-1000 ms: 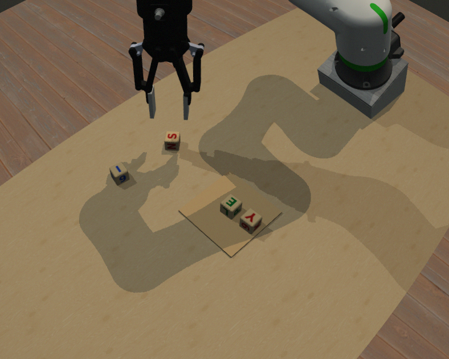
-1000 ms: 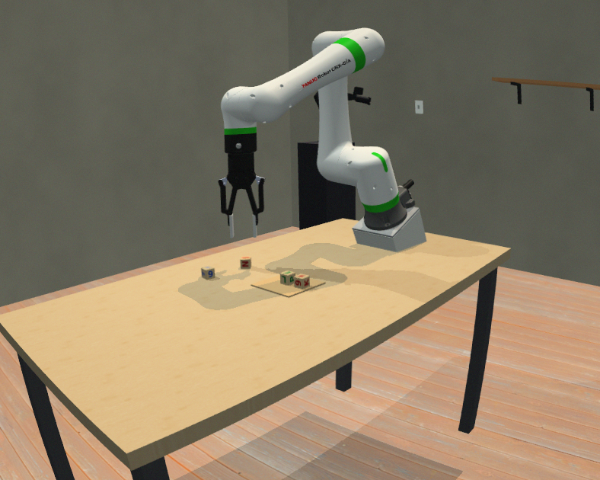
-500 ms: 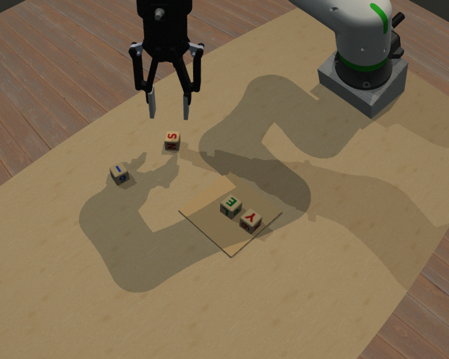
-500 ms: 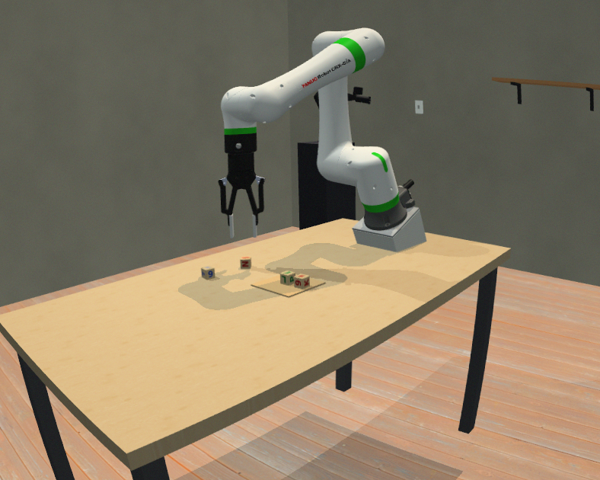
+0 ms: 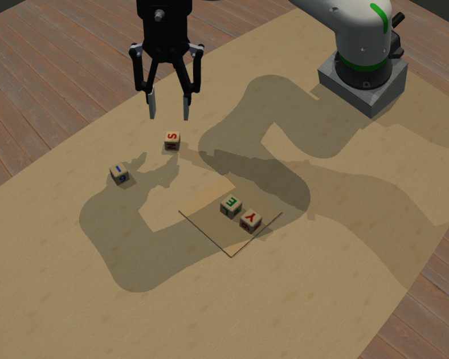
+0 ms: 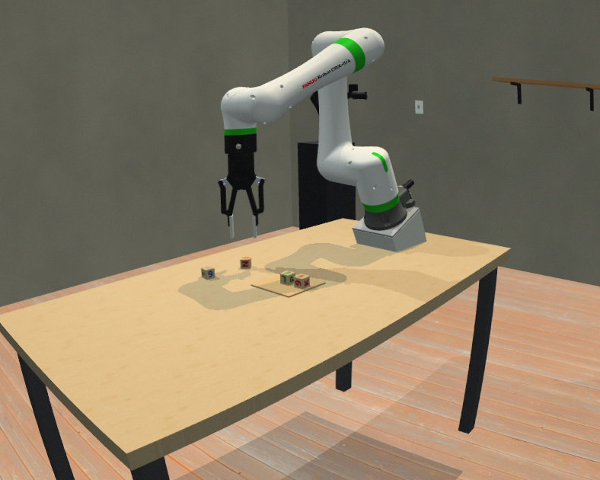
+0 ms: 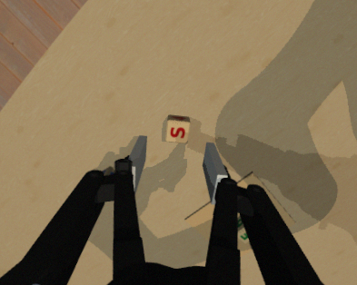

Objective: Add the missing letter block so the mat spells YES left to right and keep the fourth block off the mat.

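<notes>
Hand above the S block, nothing gripped.

I see my hand (image 5: 168, 107) hanging high, fingers partly narrowed and empty; the S block (image 5: 171, 140) sits on the table (image 5: 101, 270) off the mat (image 5: 205, 228), probably just ahead of the fingertips.

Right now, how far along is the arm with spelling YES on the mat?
Done: the wooden block with a green E and the wooden block with a red Y sit side by side on the thin tan mat. In hand: the black two-finger gripper hangs part-open and empty above the wooden block with a red S. Left: grasping it and placing it beside the E. The wooden block with a blue I already lies off the mat.
</notes>
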Tool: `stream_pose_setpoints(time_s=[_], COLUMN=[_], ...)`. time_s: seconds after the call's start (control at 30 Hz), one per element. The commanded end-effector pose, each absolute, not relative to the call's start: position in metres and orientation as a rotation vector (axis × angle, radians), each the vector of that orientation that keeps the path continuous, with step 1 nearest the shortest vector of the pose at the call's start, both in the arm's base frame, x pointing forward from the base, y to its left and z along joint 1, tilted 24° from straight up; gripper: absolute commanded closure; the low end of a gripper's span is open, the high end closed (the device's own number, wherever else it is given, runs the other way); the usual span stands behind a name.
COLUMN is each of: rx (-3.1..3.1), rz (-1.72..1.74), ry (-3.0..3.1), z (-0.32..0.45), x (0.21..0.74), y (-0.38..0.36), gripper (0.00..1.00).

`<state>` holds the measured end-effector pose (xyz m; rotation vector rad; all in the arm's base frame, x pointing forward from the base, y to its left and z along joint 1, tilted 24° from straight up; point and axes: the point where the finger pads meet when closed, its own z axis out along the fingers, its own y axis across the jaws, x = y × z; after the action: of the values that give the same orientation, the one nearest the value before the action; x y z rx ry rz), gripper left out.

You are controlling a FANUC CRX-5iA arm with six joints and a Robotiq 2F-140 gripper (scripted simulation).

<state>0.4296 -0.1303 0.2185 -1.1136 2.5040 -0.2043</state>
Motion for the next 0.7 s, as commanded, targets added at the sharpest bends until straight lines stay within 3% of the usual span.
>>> stream_pose_setpoints(time_s=[0.0,0.67], rx=[-1.113,-1.113], rz=[-0.205,-0.206], ry=[2.506,2.508], z=[0.217,0.197], x=[0.43,0.438], y=[-0.13,-0.129], gripper=[0.6,0.6])
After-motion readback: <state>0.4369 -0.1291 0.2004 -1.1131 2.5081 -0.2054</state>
